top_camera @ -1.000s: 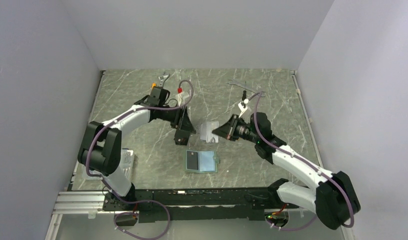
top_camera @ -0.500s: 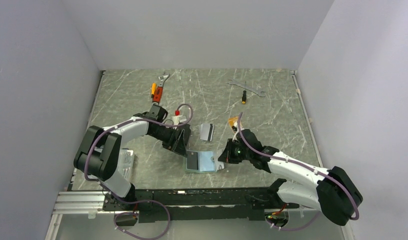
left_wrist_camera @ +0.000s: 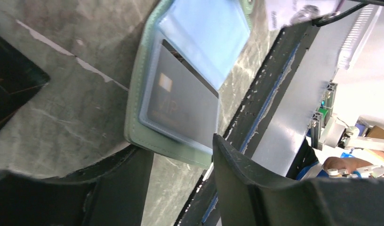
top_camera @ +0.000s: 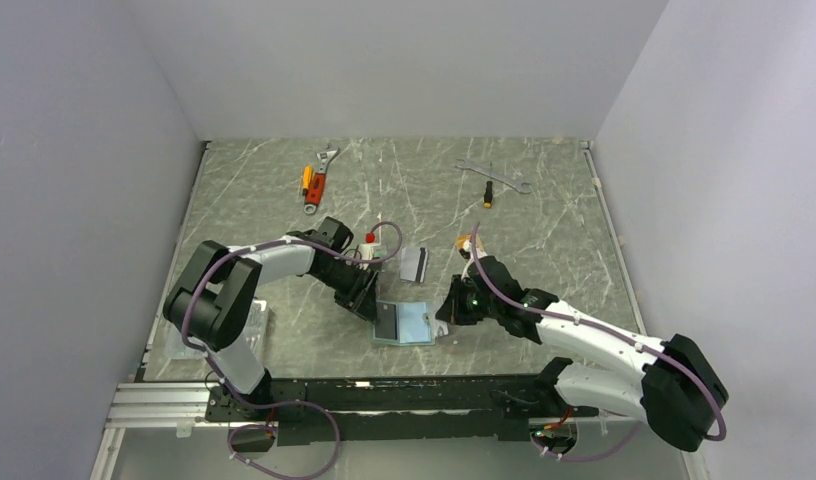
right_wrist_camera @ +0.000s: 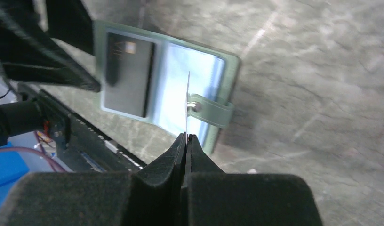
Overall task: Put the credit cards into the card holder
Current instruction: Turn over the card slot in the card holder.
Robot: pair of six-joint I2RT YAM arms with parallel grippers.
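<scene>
Inside card holder [top_camera: 420, 322], dark card [right_wrist_camera: 128, 75] was stowed; second card [right_wrist_camera: 188, 103] clenched by right fingers [right_wrist_camera: 184, 141]; left fingers [top_camera: 368, 302] released; silver card [top_camera: 413, 263] outstanding.

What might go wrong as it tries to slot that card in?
The right gripper pinches the thin card edge-on by one end, right over the snap tab; it may snag or twist. The left gripper is open beside the card holder, so the soft holder might slide.
</scene>
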